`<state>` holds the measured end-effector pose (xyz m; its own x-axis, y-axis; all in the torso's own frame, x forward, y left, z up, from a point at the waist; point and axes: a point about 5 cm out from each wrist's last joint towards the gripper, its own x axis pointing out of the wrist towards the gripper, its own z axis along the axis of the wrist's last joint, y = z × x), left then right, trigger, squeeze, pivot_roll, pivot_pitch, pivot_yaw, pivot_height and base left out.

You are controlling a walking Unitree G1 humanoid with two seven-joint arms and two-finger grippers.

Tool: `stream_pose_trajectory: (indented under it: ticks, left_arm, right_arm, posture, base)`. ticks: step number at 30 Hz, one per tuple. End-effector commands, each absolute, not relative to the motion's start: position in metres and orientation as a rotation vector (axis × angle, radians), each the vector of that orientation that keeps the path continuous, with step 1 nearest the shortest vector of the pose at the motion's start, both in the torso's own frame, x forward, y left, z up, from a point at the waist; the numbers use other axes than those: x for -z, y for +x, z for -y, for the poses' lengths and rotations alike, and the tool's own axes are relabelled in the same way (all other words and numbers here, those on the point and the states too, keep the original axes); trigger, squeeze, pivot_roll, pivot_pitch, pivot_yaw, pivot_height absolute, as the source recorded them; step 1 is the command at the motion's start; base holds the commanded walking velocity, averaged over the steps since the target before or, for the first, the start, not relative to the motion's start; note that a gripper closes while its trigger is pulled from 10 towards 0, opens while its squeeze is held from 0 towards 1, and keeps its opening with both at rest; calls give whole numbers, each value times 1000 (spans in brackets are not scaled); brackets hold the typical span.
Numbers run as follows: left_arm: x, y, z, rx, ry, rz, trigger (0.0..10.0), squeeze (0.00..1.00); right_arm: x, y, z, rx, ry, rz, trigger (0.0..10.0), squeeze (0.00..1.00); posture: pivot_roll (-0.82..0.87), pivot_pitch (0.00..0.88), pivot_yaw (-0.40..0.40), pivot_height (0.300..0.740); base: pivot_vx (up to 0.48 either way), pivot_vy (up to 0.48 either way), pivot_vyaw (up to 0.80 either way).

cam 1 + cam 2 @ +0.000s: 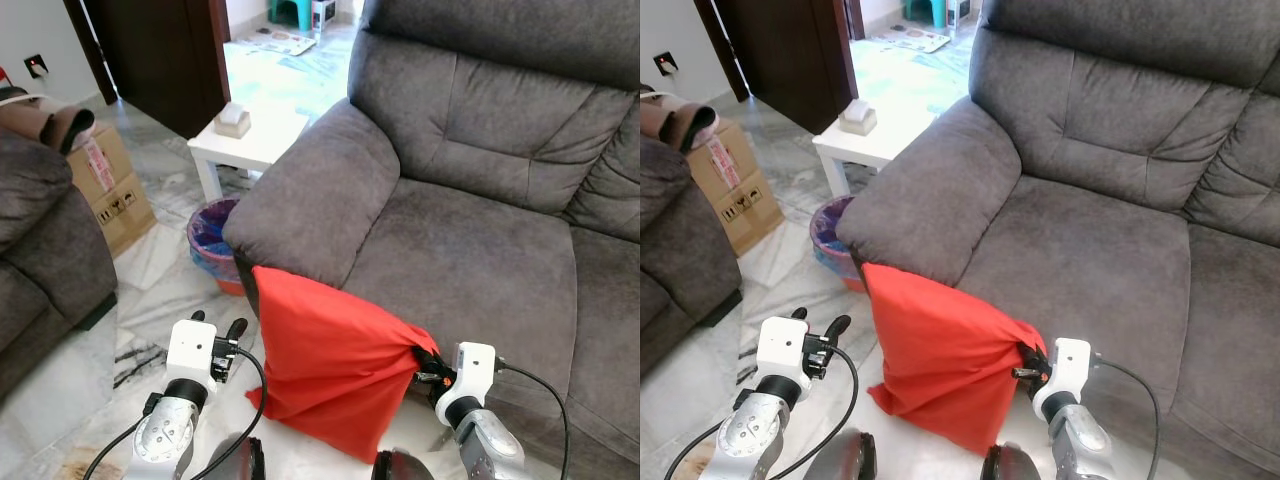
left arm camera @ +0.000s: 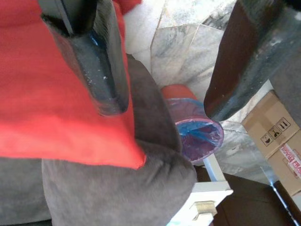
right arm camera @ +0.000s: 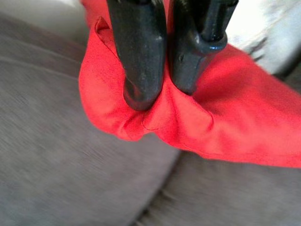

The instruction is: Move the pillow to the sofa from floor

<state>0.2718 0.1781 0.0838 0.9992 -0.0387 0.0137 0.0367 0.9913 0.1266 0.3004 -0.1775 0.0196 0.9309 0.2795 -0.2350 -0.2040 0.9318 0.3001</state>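
Red fabric pillow point(image 1: 330, 365) held upright against front edge of grey upholstered sofa point(image 1: 470, 240), corner pinched by clamped right gripper point(image 3: 162, 89). Left gripper point(image 1: 218, 325) spread wide beside pillow; purple-lined bin point(image 2: 195, 134) framed between fingers in left wrist view.

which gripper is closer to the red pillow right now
Right. The right gripper is shut on a corner of the red pillow, pinching its fabric. The left gripper is open and sits just off the pillow's other edge, not gripping it.
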Motion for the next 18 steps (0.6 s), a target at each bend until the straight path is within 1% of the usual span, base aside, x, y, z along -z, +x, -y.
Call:
stream_pose_trajectory:
  ticks: [1,9,11,14,15,17,18]
  left_arm:
    - [-84,272,-183,61,134,4,10000,0]
    - [-76,268,-191,206,163,-77,10000,0]
    - [-77,265,-193,302,185,-108,10000,0]
    - [-73,262,-197,365,261,-155,10000,0]
    - [-73,262,-197,365,261,-155,10000,0]
    - [-63,254,-202,459,331,-220,10000,0]
    - [-63,254,-202,459,331,-220,10000,0]
  right_arm:
    - [-45,314,177,-336,235,-150,10000,0]
    - [-53,311,176,-529,155,-133,10000,0]
    - [-52,307,178,-603,117,-152,10000,0]
    - [-48,302,177,-675,85,-195,10000,0]
    - [-48,302,177,-675,85,-195,10000,0]
    - [-45,295,174,-798,37,-237,10000,0]
    - [-45,295,174,-798,37,-237,10000,0]
  posture:
    - [80,87,-9,703]
    - [81,67,3,740]
    - [83,62,6,740]
    - [85,56,9,740]
    - [85,56,9,740]
    - [82,46,16,740]
    - [82,46,16,740]
  base:
    - [0,0,0]
    - [0,0,0]
    - [0,0,0]
    - [0,0,0]
    - [0,0,0]
    - [0,0,0]
    - [0,0,0]
